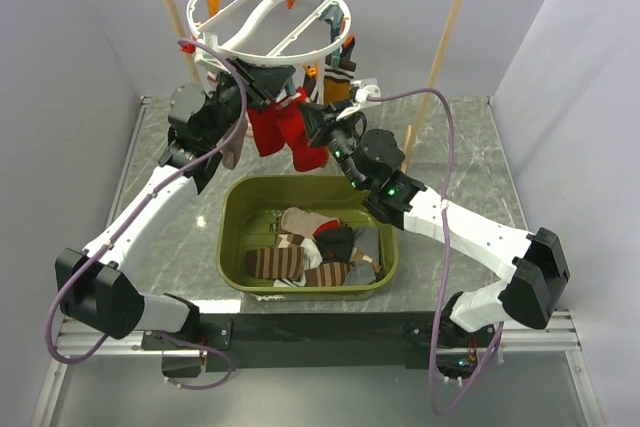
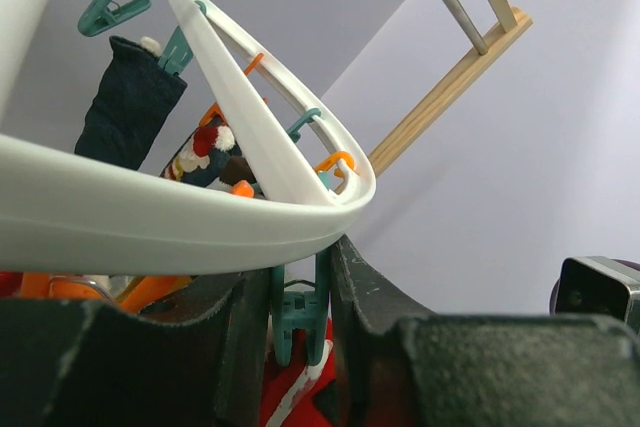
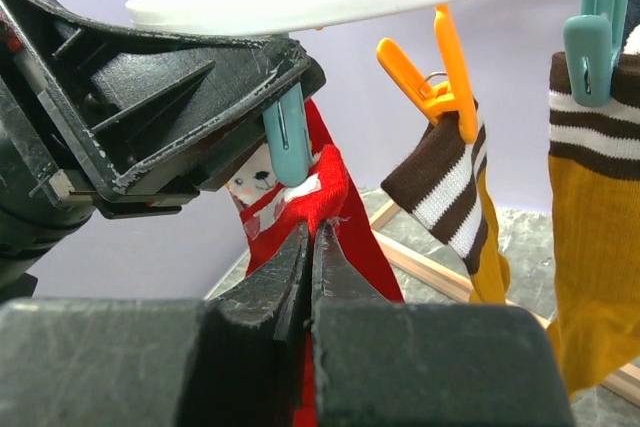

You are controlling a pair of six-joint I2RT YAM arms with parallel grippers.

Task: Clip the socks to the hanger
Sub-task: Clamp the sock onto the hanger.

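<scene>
L gripper [image 2: 300,282] clamped on teal clip [image 3: 288,137] under hanger [image 2: 150,217] rim, above table's far edge. R gripper [image 3: 308,247] pinched shut on red sock [image 3: 325,192], hem at clip, prob. not yet clipped. Several hung; many left in bin [image 1: 229,232].

top view looks down from behind; both wrist views look up, close under the hanger [image 2: 150,222].

Left arm reaches toward 1 o'clock, left gripper [image 1: 257,83] jaws part-closed; right arm toward 10 o'clock, right gripper [image 1: 311,121] jaws clamped.
</scene>
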